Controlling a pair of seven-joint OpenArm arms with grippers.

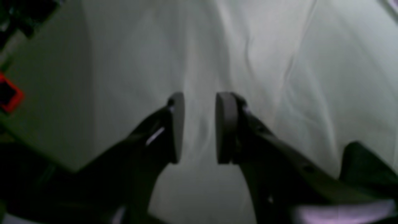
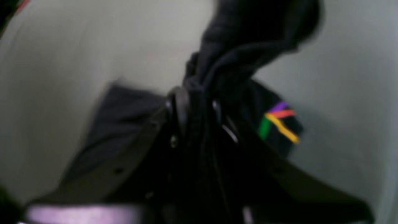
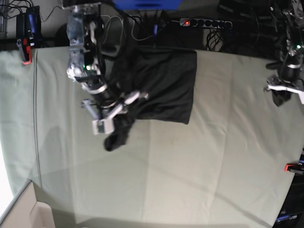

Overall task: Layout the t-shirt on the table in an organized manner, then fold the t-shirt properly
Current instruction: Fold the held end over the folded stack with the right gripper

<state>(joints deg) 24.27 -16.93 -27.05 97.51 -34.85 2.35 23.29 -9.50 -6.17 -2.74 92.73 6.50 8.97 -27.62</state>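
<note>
Left wrist view: the left gripper (image 1: 200, 127) hangs with its pads apart, grasping nothing, above the pale grey-green cloth-covered table (image 1: 279, 62).

Right wrist view: the right gripper (image 2: 196, 112) is clenched on a bunched fold of the soft black t-shirt (image 2: 245, 37), its rainbow line graphic (image 2: 279, 121) just beside.

Base view: the t-shirt lies at the table's far edge, partly lifted.

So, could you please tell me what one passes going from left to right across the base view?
Red-orange clamp at the table's far left edge → right gripper, jaws shut on the t-shirt → left gripper → red-orange clamp at the right edge.
</note>
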